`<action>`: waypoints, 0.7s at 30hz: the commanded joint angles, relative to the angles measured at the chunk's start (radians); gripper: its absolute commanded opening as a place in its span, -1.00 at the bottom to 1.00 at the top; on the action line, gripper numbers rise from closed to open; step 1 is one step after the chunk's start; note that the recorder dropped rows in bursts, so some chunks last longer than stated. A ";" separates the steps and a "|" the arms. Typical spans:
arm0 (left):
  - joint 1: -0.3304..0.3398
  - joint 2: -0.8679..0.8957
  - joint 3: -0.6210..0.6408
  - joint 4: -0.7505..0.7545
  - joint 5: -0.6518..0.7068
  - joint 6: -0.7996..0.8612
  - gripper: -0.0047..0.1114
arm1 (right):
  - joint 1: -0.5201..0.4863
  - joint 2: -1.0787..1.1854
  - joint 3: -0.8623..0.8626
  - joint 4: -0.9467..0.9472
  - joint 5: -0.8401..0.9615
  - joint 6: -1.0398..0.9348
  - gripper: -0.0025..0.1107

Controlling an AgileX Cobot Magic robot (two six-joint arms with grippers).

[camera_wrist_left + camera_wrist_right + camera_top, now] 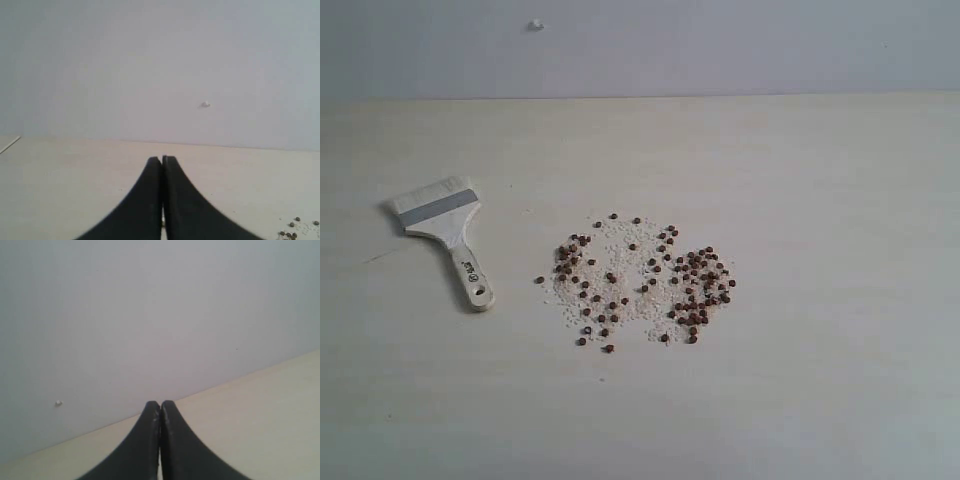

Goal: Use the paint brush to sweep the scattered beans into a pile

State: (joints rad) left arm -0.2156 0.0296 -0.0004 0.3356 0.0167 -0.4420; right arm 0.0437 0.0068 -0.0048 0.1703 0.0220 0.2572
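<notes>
Small brown beans (640, 280) lie scattered among white grains at the middle of the pale table (820, 200), with a denser cluster (698, 295) on their right side. The paint brush (445, 230) lies flat to their left, bristles toward the wall, its handle with the hole pointing to the front. Neither arm shows in the exterior view. My left gripper (162, 158) is shut with nothing in it; a few beans (292, 230) show at the edge of its view. My right gripper (160, 402) is also shut and empty, facing the wall.
A grey-white wall (720, 45) rises behind the table's far edge. A small white bump (536, 25) sits on that wall. The beans, the grains and the brush are the only things on the table.
</notes>
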 commanded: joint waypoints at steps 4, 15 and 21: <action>-0.005 -0.006 0.000 -0.006 -0.048 -0.190 -0.92 | 0.003 -0.007 0.005 0.004 -0.001 0.003 -0.96; -0.004 0.026 -0.107 -0.190 -0.373 -0.285 -0.92 | 0.003 -0.007 0.005 0.004 -0.001 0.003 -0.96; -0.004 0.294 -0.371 -0.250 -0.102 -0.060 -0.92 | 0.003 -0.007 0.005 0.004 -0.001 0.003 -0.96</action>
State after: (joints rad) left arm -0.2156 0.2018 -0.2760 0.1080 -0.2018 -0.5775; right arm 0.0456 0.0068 -0.0048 0.1703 0.0220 0.2579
